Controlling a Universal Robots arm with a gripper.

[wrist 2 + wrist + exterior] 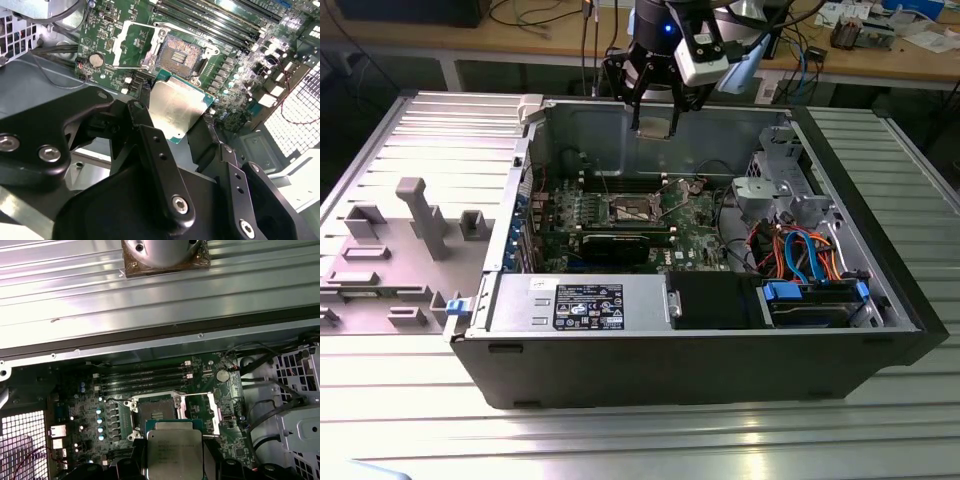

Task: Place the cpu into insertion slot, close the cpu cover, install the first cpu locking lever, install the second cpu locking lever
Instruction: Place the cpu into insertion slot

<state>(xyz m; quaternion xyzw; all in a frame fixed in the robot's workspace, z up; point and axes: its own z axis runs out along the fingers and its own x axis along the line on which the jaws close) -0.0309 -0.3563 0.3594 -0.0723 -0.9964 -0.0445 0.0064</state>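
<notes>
Silver-topped cpu (pixel 175 112), edges pinched by the end effector (pixel 654 118), hangs upper centre in the exterior view, well above the uncovered insertion slot (pixel 181 50).

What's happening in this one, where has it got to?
The arm's claw is gripping the cpu by its edges, held above the open computer case. Below it, the insertion slot is empty, and the cpu cover is swung open to one side of it. The chip is not yet seated, so nothing has been closed or locked.
</notes>
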